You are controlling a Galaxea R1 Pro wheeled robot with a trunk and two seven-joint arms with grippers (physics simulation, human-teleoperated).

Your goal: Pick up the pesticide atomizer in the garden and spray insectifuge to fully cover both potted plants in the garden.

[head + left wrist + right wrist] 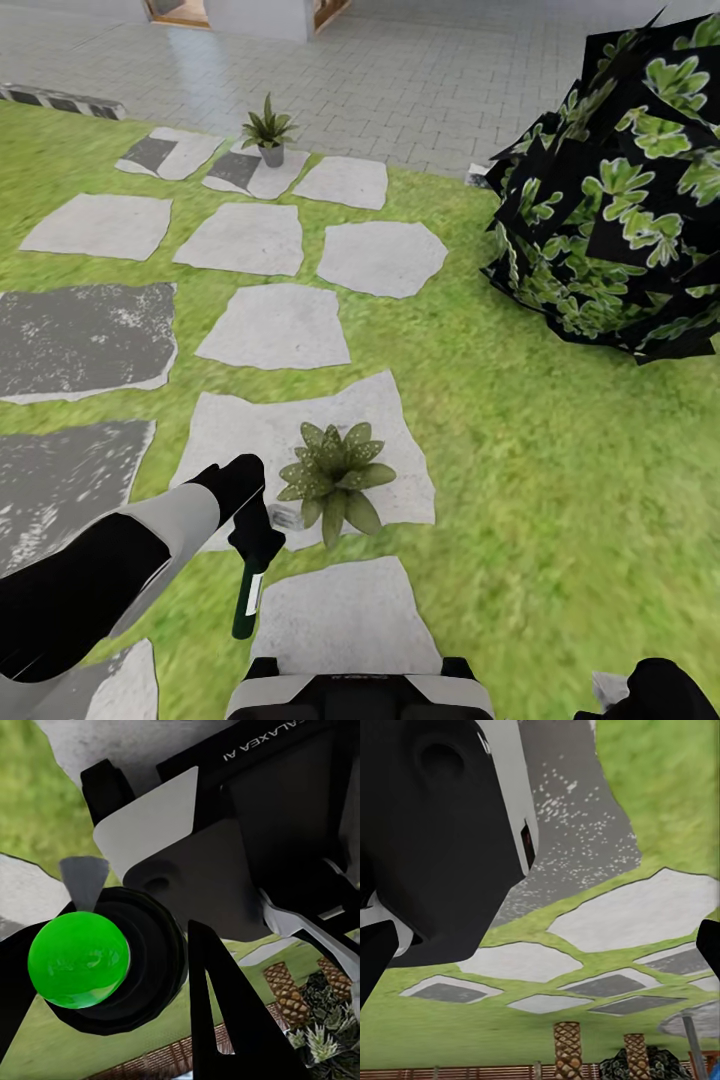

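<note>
My left gripper (256, 542) is shut on the pesticide atomizer (245, 598). The dark green bottle points back toward me, and its pale trigger head (286, 517) sits right beside the near potted plant (335, 478). That plant stands on a pale stepping stone (240, 430) in the garden lawn (520, 450). The second potted plant (268, 132) stands farther off on a stone near the paving. In the left wrist view the bottle's round green end (78, 960) fills the space between dark fingers (225, 1020). In the right wrist view my right gripper (542, 952) is open, with nothing between its fingertips.
A big dark round bush (620, 190) rises at the right of the lawn. Grey paving (420, 80) runs along the far side. Several stepping stones (275, 325) cross the grass, darker ones (85, 340) on the left. A brown fence (472, 1071) and palm trunks (568, 1050) show low in the right wrist view.
</note>
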